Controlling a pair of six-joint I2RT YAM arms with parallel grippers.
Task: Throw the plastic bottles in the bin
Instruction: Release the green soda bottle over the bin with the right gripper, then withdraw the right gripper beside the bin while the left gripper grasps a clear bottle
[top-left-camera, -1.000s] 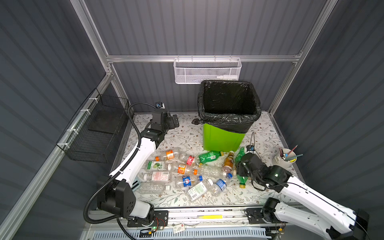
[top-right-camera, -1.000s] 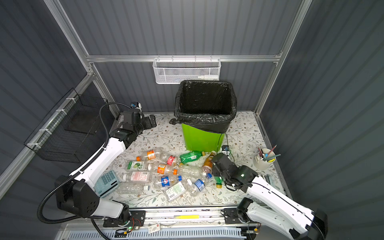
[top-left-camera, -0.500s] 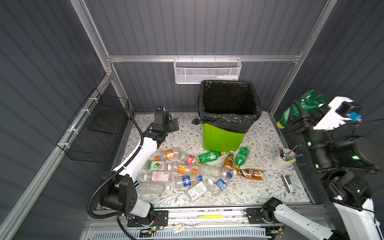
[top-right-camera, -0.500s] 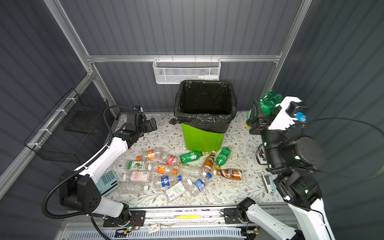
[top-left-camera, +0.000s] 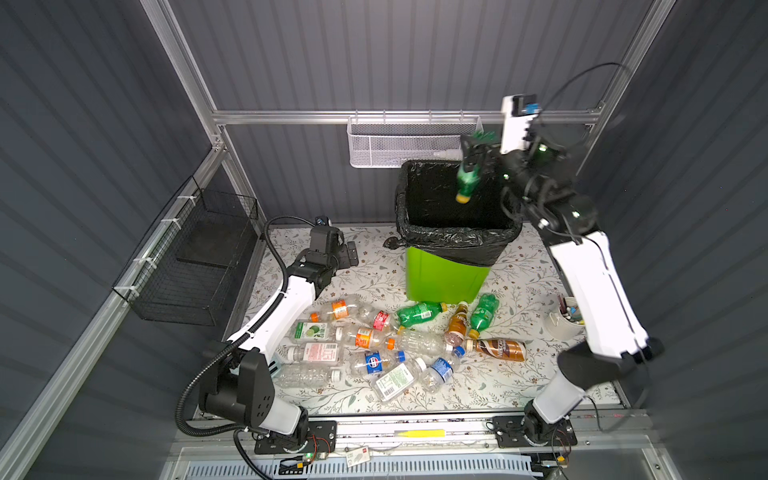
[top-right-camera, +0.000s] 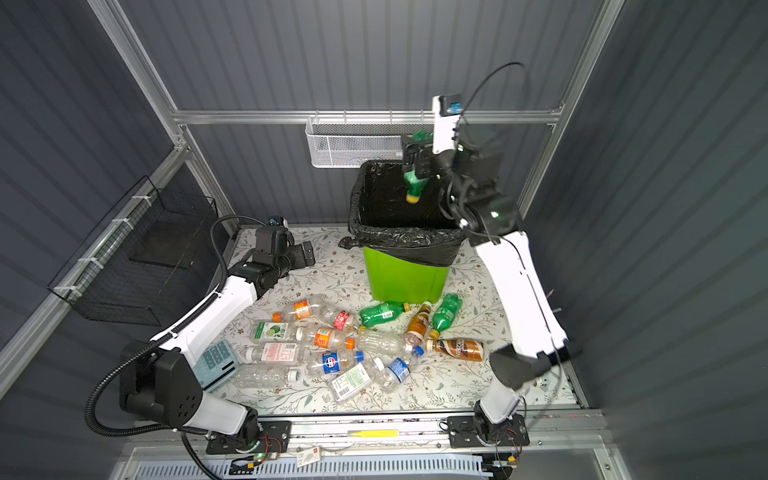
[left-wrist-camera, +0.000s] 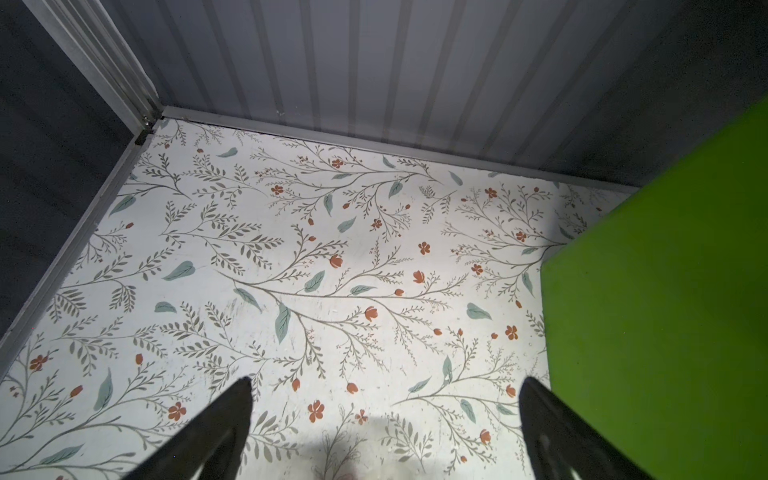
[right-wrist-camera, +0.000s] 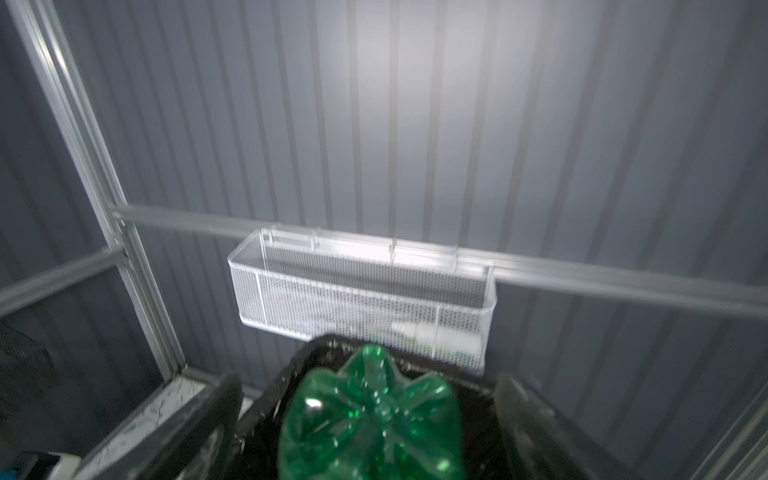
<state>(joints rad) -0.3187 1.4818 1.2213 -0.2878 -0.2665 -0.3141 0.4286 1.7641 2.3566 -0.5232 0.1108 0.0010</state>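
Progress is early: a green bottle (top-left-camera: 467, 178) hangs cap-down over the mouth of the bin (top-left-camera: 446, 274) between the parted jaws of the right end effector (top-left-camera: 476, 156), the left end effector (left-wrist-camera: 384, 388) sits spread and empty, and over a dozen bottles (top-left-camera: 365, 337) lie on the worktop (top-left-camera: 519, 386).

- My white-and-black right arm (top-left-camera: 594, 291) stands high, elbow bent; its black parallel right gripper (top-left-camera: 473, 160) points sideways, jaws spread wide.
- My white-and-black left arm (top-left-camera: 282, 307) stretches low and forward; its black left gripper (left-wrist-camera: 386, 386) has its jaws wide apart.
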